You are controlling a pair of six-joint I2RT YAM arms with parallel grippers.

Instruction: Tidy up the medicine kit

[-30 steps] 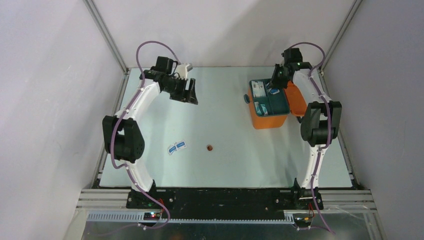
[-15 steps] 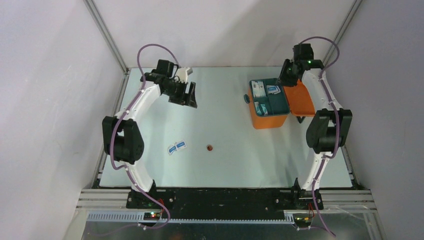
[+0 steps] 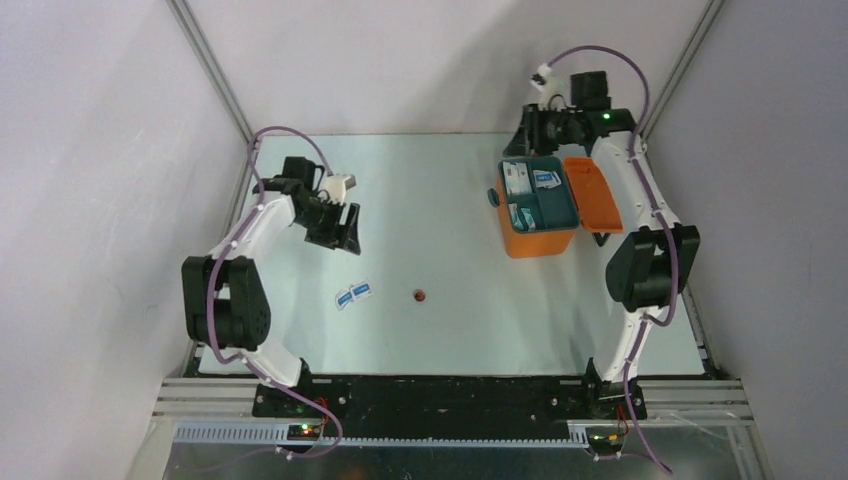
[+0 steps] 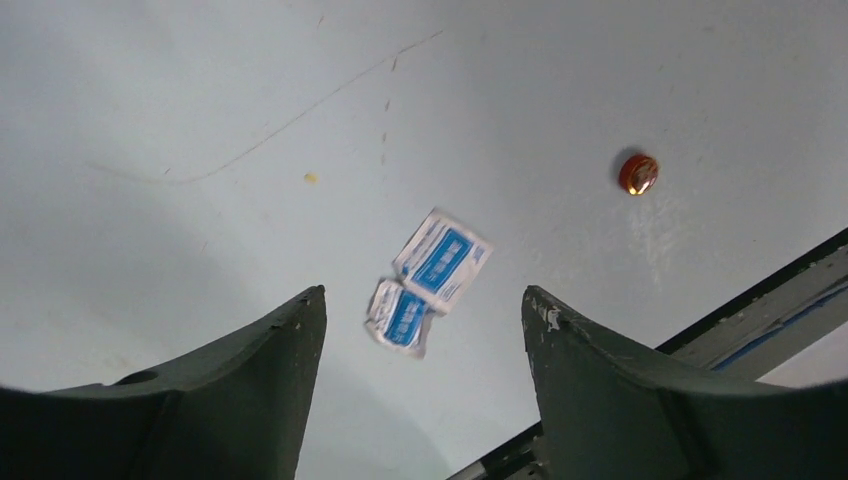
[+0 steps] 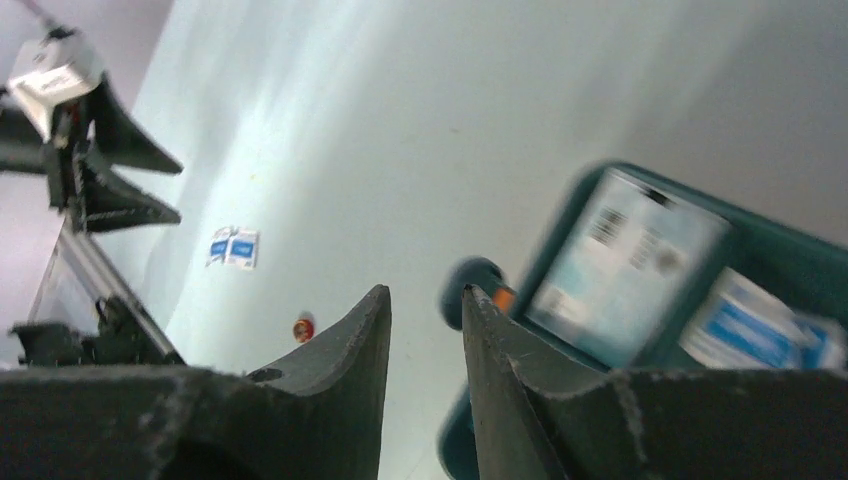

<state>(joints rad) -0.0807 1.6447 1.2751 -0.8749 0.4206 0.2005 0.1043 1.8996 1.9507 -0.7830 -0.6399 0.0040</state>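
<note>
The medicine kit (image 3: 537,238), an orange box with a teal divided tray (image 3: 556,208), stands open at the back right, its lid (image 3: 590,195) lying flat to the right. White boxes and blue-and-white sachets lie in the tray (image 5: 640,262). My right gripper (image 3: 531,135) hovers behind the kit's back left corner; its jaws (image 5: 425,292) stand a little apart with nothing between them. Two blue-and-white sachets (image 3: 353,294) lie on the table at the near left. My left gripper (image 3: 345,230) hangs open above and behind them, the sachets (image 4: 428,280) showing between its fingers (image 4: 425,300).
A small red round cap (image 3: 420,295) lies on the table right of the sachets, also in the left wrist view (image 4: 637,172). Grey walls close the table on three sides. A dark rail (image 3: 450,395) runs along the near edge.
My right gripper has drawn back from the tray to behind the kit, its jaws parting. The left arm has swung nearer and leftward, over the two sachets.
</note>
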